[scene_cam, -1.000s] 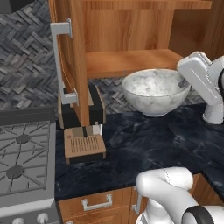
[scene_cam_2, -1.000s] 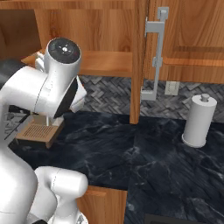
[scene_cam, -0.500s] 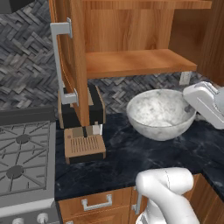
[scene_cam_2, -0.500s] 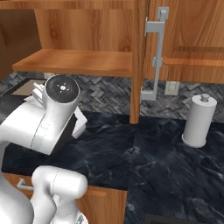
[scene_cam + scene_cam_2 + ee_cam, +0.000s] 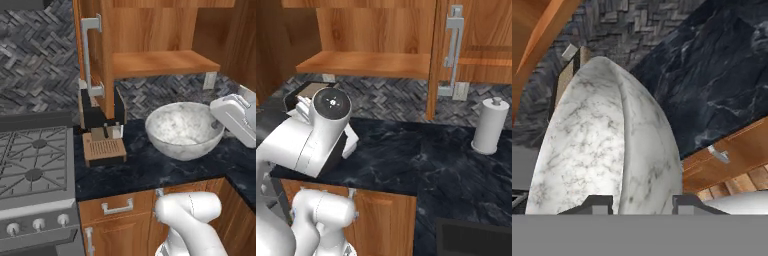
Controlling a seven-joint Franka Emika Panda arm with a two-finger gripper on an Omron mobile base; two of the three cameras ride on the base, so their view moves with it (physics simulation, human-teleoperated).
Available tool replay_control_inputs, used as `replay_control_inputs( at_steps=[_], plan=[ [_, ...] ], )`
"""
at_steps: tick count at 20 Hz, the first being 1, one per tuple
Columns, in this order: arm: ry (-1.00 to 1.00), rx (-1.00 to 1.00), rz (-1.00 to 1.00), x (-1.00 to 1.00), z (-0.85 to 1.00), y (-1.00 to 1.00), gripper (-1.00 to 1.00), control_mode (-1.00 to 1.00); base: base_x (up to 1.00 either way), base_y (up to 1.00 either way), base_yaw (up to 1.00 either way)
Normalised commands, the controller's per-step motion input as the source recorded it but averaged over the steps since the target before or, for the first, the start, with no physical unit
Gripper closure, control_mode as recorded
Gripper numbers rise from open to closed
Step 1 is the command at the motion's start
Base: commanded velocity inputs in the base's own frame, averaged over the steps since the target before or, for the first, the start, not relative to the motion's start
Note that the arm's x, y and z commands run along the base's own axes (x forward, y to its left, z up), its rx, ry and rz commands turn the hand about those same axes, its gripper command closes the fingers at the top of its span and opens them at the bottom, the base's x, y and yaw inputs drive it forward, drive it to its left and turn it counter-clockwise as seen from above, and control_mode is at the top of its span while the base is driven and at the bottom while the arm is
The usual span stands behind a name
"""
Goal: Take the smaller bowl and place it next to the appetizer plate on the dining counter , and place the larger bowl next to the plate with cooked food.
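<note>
My pincer (image 5: 637, 202) grips the rim of the larger bowl (image 5: 184, 129) above the black counter (image 5: 145, 167), so I should carry it level and slowly

White arm (image 5: 311, 142) filled lower left over black countertop (image 5: 421, 165). Paper towel roll (image 5: 489, 126) stood upright near countertop's right edge, below closed cabinet door (image 5: 476, 40).

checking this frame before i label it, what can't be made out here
- Left base view: the gripper itself is cut off by the right edge, past the larger bowl.
- Right base view: the bowl is hidden behind the robot's own arm.
- Hand view: the bowl's rim sits between the fingertips, but the grey band hides the contact.
</note>
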Motion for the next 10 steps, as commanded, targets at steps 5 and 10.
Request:
replay_control_inputs(
  at_steps=[5, 10],
  plan=[
    [0.0, 0.0, 0.0, 0.0, 0.0, 0.0, 1.0, 1.0, -0.78, 1.0, 0.31],
    [0.0, 0.0, 0.0, 0.0, 0.0, 0.0, 1.0, 1.0, -0.21, 0.98, 0.72]
  ],
)
